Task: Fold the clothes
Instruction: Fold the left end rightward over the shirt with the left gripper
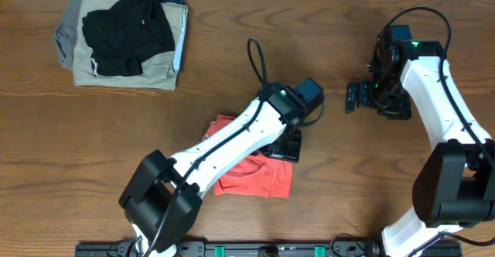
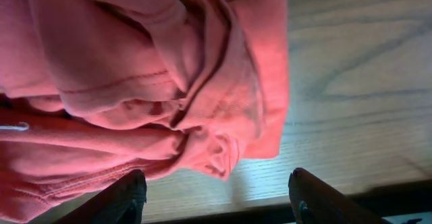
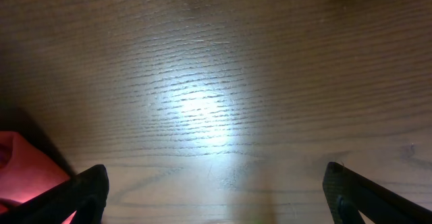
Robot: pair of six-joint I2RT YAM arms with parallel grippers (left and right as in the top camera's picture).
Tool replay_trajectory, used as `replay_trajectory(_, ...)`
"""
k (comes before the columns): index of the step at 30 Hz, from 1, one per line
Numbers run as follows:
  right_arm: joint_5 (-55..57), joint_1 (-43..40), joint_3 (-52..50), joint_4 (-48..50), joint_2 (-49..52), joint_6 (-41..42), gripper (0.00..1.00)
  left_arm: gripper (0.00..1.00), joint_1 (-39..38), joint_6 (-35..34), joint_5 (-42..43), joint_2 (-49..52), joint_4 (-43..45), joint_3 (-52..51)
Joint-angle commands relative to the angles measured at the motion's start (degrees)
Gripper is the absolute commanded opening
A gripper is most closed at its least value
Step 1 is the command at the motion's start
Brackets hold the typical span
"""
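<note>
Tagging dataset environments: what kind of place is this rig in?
Likely a lab or data-collection bench: a wooden table, two white robot arms mounted at its edge, and staged laundry, a red-orange T-shirt and a pile of folded garments.

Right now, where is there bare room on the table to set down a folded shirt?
Free: the table left of the red T-shirt and below the clothes pile; also the wood between the T-shirt and the right gripper. Crowded: around the T-shirt, under the left gripper.
</note>
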Motion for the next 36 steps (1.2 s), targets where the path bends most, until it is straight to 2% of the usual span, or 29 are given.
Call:
replay_trajectory(1,0.61,0.48,0.70,-0.04,-1.05,0.66,0.99,0.70,0.22,-0.70,-1.03,0.50,0.11,-1.27)
replay_trajectory(2,0.61,0.66,0.70,-0.04,-1.05,0.66,0.99,0.73,0.22,-1.03,-1.03,0.79,0.44,-1.49)
replay_trajectory(10,0.61,0.81,0.70,-0.04,-1.05,0.66,0.99,0.78,0.22,-2.23,-1.01,4.42,2.99,-1.86)
replay_trajectory(21,0.61,0.85,0.70,-0.04,-1.05,0.66,0.99,0.77,1.27,-2.97,-1.05,8.63,10.91,-1.84)
replay_trajectory(22,0.61,0.85,0.70,-0.04,-1.05,0.66,0.99,0.73,1.42,-2.97,-1.03,8.63,11.74,-1.84)
replay_trajectory(24,0.61,0.87,0.70,-0.04,-1.05,0.66,0.99,0.58,1.75,-2.71,-1.03,8.63,13.53,-1.84)
replay_trajectory(25,0.61,0.85,0.70,-0.04,-1.05,0.66,0.99,0.45,1.75,-2.54,-1.05,8.63,14.29,-1.84)
replay_trajectory(26,0.59,0.85,0.70,-0.04,-1.05,0.66,0.99,0.26,1.73,-2.01,-1.05,8.63,15.26,-1.84)
replay_trajectory(27,0.61,0.85,0.70,-0.04,-1.05,0.66,0.99,0.11,1.73,-1.57,-1.05,8.63,16.28,-1.84)
replay_trajectory(28,0.59,0.90,0.70,-0.04,-1.05,0.66,0.99,0.06,1.70,-1.22,-1.03,8.63,17.05,-1.84)
replay_trajectory(32,0.61,0.96,0.70,-0.04,-1.05,0.66,0.99,0.06,1.73,-1.29,-0.83,8.61,18.80,-1.77)
replay_trajectory(36,0.61,0.96,0.70,-0.04,-1.05,0.66,0.99,0.08,1.73,-1.27,3.67,8.41,18.78,-0.79)
